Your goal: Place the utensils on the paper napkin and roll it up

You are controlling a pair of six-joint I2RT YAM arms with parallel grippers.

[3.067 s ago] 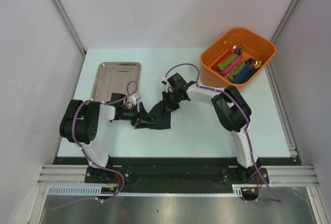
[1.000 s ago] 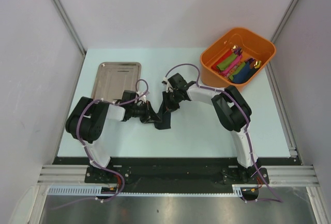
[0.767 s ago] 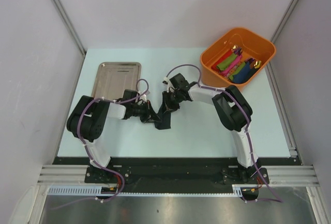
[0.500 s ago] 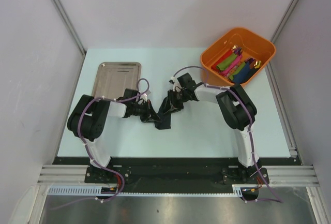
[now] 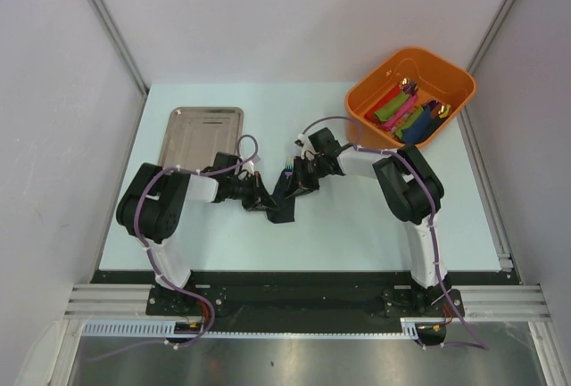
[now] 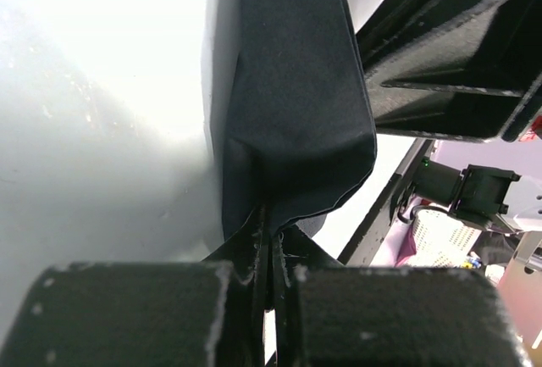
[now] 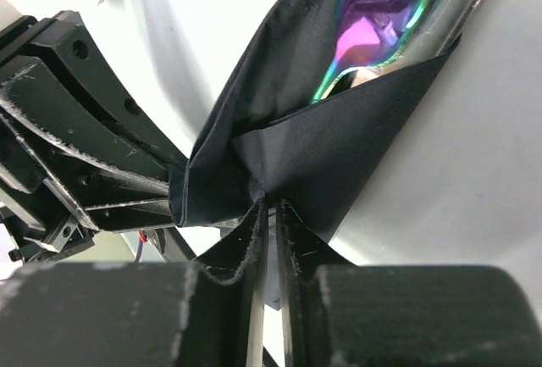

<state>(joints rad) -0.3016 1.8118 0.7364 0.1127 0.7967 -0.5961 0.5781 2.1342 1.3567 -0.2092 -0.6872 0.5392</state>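
Observation:
The black paper napkin (image 5: 282, 204) lies folded into a narrow bundle at mid table, between both grippers. My left gripper (image 5: 265, 201) comes in from the left and is shut on its near fold (image 6: 296, 113). My right gripper (image 5: 300, 183) comes in from the right and is shut on the opposite fold (image 7: 339, 155). The iridescent utensils (image 7: 398, 19) lie inside the wrap. Their green-purple ends (image 5: 287, 168) poke out at the far end. In the wrist views, the left gripper (image 6: 269, 231) and the right gripper (image 7: 273, 202) each pinch black paper between nearly touching fingers.
A steel tray (image 5: 203, 132) lies at the back left, just beyond the left arm. An orange bin (image 5: 446, 78) at the back right holds coloured napkin rolls (image 5: 401, 111) with gold-tipped cutlery. Both arms crowd the table's middle.
My left gripper has closed on the napkin. The right wrist has drawn back to the right, briefly loosened and pinched again. The utensils' tips now show at the bundle's far end.

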